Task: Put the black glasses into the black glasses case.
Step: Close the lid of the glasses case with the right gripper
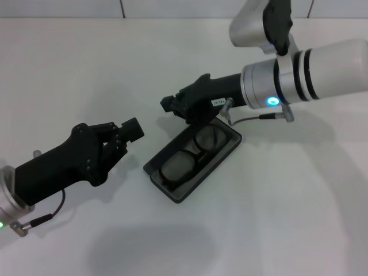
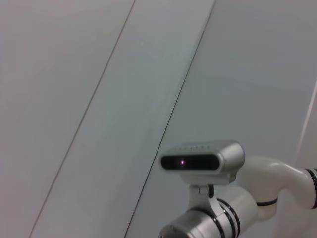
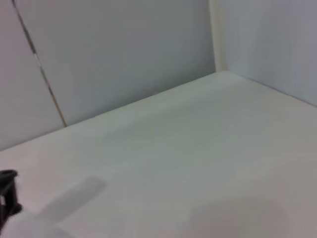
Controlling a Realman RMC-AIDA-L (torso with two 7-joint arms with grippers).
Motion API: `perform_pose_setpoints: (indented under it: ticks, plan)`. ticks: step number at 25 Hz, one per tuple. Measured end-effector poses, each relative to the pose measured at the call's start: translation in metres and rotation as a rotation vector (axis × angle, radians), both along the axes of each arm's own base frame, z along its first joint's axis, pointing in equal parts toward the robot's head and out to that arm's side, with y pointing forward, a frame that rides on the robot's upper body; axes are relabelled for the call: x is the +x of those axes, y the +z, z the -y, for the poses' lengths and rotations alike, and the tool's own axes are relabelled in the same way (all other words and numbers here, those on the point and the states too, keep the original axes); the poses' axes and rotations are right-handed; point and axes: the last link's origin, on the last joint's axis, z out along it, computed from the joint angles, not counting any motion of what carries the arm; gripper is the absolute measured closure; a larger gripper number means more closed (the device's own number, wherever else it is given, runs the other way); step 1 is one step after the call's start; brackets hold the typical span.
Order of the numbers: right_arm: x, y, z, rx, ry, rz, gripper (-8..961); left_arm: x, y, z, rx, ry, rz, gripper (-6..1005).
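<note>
Slim rectangular matte black glasses case (image 1: 192, 164) with rounded corners is lying open on the plain white desk (image 1: 276, 218), angled diagonally in the head view. Thin black plastic-framed glasses (image 1: 192, 154) with two rounded-oval clear lenses are sitting inside the case tray, folded, lenses facing up. Right claw (image 1: 172, 104) on the black-and-white right arm is hovering just beside the far end of the case, over its upper edge, not gripping the glasses; its fingers are closed. Left claw (image 1: 131, 131) on the black left arm is hanging over the desk near the case's left side, apart from it, holding nothing; its fingers are closed too. Left wrist view is showing only grey wall panels and the right arm with its silver wrist camera (image 2: 202, 161). Right wrist view is showing bare desk surface and wall.
</note>
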Motion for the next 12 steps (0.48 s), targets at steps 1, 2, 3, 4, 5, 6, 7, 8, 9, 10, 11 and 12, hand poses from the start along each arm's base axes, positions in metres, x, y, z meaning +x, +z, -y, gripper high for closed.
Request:
perform_pose_setpoints:
  ticks: [1, 2, 3, 4, 5, 6, 7, 8, 9, 10, 11, 12]
  plan:
    - [0.001, 0.0, 0.0, 0.001, -0.003, 0.001, 954, 0.0, 0.0, 0.0, 0.0, 0.0, 0.0, 956]
    - [0.004, -0.001, 0.0, 0.002, -0.012, 0.007, 952, 0.0, 0.0, 0.0, 0.0, 0.0, 0.0, 956]
    - [0.007, -0.002, 0.0, 0.001, -0.019, 0.012, 950, 0.0, -0.001, 0.0, 0.0, 0.001, 0.0, 956]
    - [0.009, -0.003, 0.001, -0.003, -0.023, 0.016, 947, 0.0, -0.001, 0.0, 0.0, 0.001, 0.0, 956]
    - [0.011, -0.004, 0.002, -0.007, -0.028, 0.019, 945, 0.0, -0.001, 0.0, 0.0, 0.002, 0.0, 956]
    - [0.012, -0.006, 0.004, -0.015, -0.032, 0.023, 943, 0.0, -0.001, 0.0, 0.0, 0.003, 0.0, 956]
    - [0.013, -0.007, 0.005, -0.019, -0.033, 0.026, 941, 0.0, -0.001, 0.0, 0.0, 0.004, 0.0, 956]
    - [0.014, -0.009, 0.007, -0.023, -0.035, 0.028, 939, 0.001, -0.002, -0.001, -0.001, 0.004, 0.0, 956]
    - [0.014, -0.009, 0.008, -0.026, -0.034, 0.03, 936, 0.001, -0.002, -0.001, -0.001, 0.004, 0.001, 956]
    - [0.014, -0.01, 0.008, -0.027, -0.034, 0.032, 934, 0.001, -0.003, -0.001, -0.001, 0.004, 0.001, 956]
    - [0.015, -0.01, 0.009, -0.029, -0.035, 0.033, 932, 0.001, -0.003, -0.001, -0.002, 0.004, 0.002, 956]
    - [0.016, -0.01, 0.009, -0.03, -0.038, 0.033, 930, 0.002, -0.003, -0.001, -0.002, 0.005, 0.003, 956]
